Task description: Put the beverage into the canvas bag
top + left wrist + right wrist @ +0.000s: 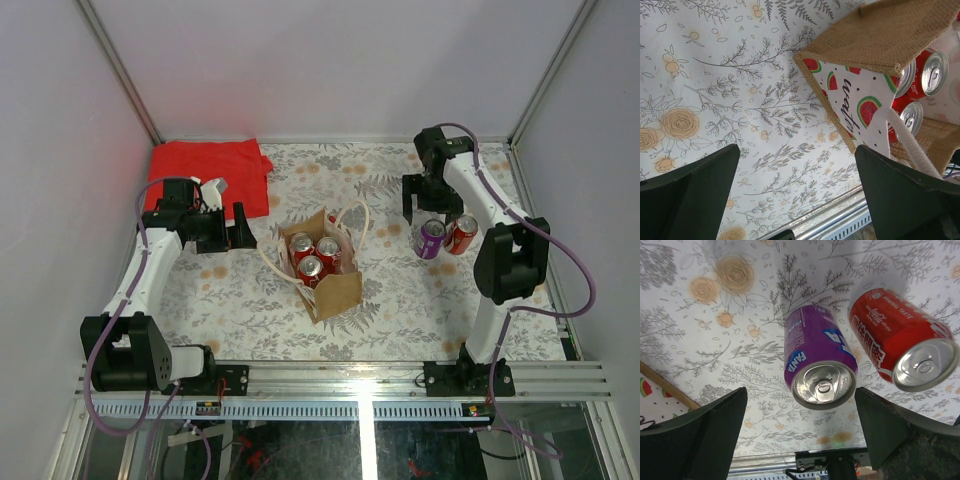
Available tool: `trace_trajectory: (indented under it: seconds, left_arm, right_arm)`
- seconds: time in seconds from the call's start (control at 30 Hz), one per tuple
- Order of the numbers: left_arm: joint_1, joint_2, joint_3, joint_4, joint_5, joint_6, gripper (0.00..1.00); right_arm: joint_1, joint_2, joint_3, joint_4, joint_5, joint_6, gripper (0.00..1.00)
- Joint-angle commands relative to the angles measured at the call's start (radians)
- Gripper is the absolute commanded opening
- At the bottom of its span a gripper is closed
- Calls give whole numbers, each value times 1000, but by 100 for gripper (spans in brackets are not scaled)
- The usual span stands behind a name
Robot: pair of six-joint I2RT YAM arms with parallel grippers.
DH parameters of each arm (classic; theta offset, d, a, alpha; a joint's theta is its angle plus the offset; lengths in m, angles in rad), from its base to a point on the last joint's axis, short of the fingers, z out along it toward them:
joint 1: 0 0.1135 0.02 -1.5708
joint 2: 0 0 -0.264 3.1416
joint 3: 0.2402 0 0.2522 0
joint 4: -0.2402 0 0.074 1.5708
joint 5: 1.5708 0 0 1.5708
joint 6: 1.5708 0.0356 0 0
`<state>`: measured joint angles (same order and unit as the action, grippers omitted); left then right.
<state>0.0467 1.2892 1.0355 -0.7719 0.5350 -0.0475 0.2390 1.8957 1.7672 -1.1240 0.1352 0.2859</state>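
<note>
A purple beverage can (430, 238) stands upright on the floral table at the right, with a red can (461, 234) close to its right side. My right gripper (431, 208) hovers just above and behind the purple can, open and holding nothing. In the right wrist view the purple can (817, 357) sits between and beyond the spread fingers (695, 435), with the red can (900, 340) beside it. The canvas bag (335, 295) stands open mid-table with three red cans (310, 266) inside. My left gripper (243, 228) is open to the left of the bag (880, 35).
A folded red cloth (215, 172) lies at the back left, behind the left arm. The bag's cream handles (910, 145) loop outward on both sides. The metal rail (350, 375) runs along the near table edge. Grey walls close in the back and both sides.
</note>
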Motion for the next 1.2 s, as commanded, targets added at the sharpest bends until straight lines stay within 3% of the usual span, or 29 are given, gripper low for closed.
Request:
trace_trajectory:
  seconds: [0.0,0.43,0.9,1.17]
  left_arm:
    - [7,-11,-4,15,12,16,100]
    - [8,-11,-2,7,10,20,100]
    - [6,9,11,8,20,13,100]
    - [7,26,26,7,24,11,100]
  right_arm:
    - [-12,1,-75,22,-32,-28,95]
    - [-17,-28,-193,90,-52,-26,95]
    - [-17,-74,-121,66,-79,-24,91]
    - [-37,-59,17,18,-30,-9,92]
